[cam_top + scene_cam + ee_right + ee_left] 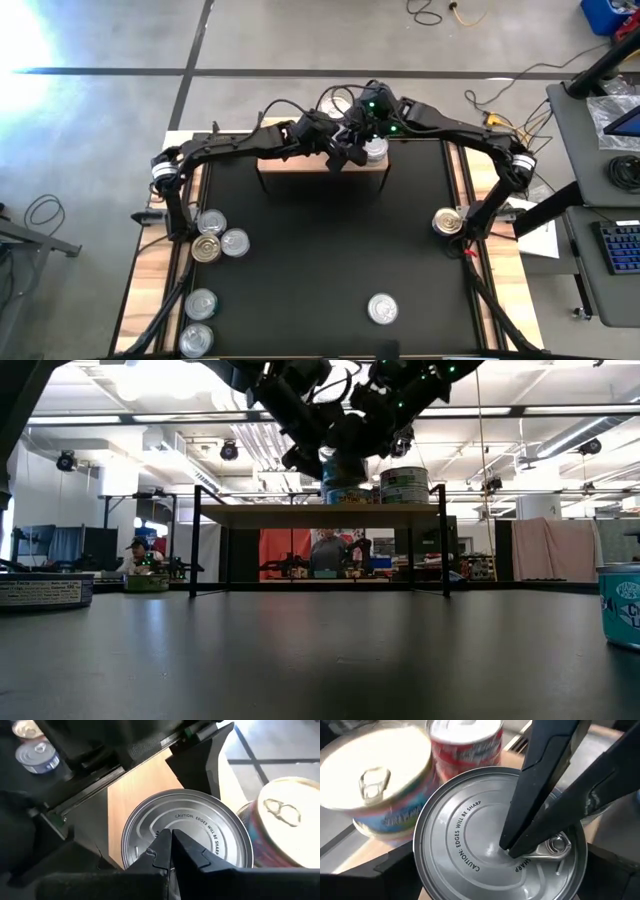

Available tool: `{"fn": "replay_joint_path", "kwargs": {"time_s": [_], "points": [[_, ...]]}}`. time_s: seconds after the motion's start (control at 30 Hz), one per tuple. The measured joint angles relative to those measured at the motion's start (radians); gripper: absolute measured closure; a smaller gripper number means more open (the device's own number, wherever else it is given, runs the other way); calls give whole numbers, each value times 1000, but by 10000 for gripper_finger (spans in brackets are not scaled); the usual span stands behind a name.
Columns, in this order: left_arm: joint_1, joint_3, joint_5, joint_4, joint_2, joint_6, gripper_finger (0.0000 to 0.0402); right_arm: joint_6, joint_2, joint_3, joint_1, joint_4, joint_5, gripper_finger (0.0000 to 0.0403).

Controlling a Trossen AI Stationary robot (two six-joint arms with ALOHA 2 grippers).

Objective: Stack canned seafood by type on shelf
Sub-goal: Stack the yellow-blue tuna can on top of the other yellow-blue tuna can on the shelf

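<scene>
The light-wood shelf (300, 168) stands at the far middle of the black mat. On it stands a silver-lidded can (470, 840) with a blue side (345, 482). My left gripper (500, 875) reaches in from the left and has this can between its wide-set fingers. My right gripper (172, 842) comes from the right, shut, with its tips on the can's lid. Beside it on the shelf are a silver-lidded can with a blue label (375, 785) and a red-labelled can (465, 745). Whether the held can rests on the board or on another can is hidden. My left gripper has the can's round side wall (420, 870) between its two fingers (395, 872), one on each opposite side. The fingers slant down from the table's left. The can stays upright, lid up. My right gripper presses its shut fingertips (512, 847) down on the lid (165, 822), close to the pull tab (555, 845). The fingers slant down from the right.
Loose cans lie on the mat (320, 260): several at the left (222, 240), two at the near left (200, 305), one near the front middle (382, 308), one at the right (447, 222). People sit in the room behind the shelf (325, 550).
</scene>
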State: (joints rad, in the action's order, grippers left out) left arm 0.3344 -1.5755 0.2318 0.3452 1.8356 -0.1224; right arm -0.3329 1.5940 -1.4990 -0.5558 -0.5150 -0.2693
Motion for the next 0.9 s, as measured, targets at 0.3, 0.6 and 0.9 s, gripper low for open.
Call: {"fn": "replay_joint_path", "kwargs": {"time_s": [0.3,0.6,0.9], "points": [[-2,-13,-13,2,48,-8,19,-1,15,14,-5,-18,8,394],[-2,-16,-43,-22,73,-25,7,-5,25,40,-20,-43,1,394],[-1,-41,-51,70,51,-25,4,-29,27,42,-19,-56,-9,394]]}}
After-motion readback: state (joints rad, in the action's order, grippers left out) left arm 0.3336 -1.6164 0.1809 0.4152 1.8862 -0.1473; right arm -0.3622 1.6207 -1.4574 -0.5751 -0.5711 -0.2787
